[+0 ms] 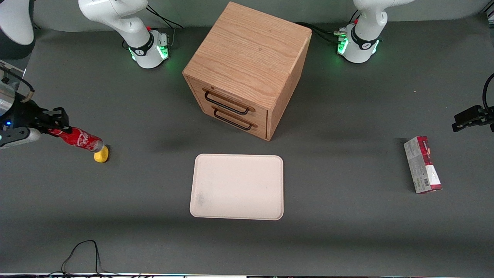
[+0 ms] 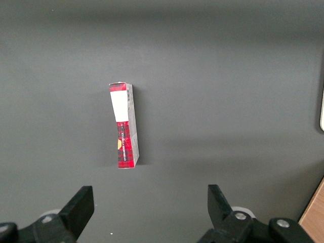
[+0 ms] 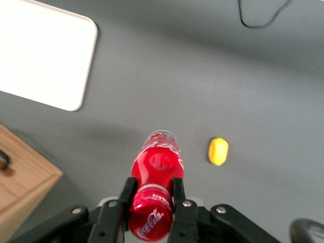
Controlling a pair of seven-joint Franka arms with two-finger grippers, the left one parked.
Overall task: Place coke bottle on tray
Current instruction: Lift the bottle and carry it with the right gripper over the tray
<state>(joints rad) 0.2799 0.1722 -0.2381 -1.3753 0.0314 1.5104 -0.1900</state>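
The coke bottle (image 1: 80, 139) is a slim red bottle with white script, held upright above the table at the working arm's end. My gripper (image 1: 54, 124) is shut on its neck just below the red cap, and the silvery base points down toward the table. In the right wrist view the two black fingers (image 3: 125, 195) clamp the bottle (image 3: 158, 164) on both sides of the neck. The tray (image 1: 237, 187), cream-white with a faint grey smudge, lies flat in front of the wooden cabinet, well apart from the bottle; a corner of the tray (image 3: 45, 55) shows in the wrist view.
A small yellow lump (image 1: 101, 155) lies on the table well below the bottle's base. The wooden drawer cabinet (image 1: 247, 69) stands farther from the camera than the tray. A red-and-grey carton (image 1: 422, 165) lies toward the parked arm's end. A black cable (image 1: 83, 255) loops near the table's front edge.
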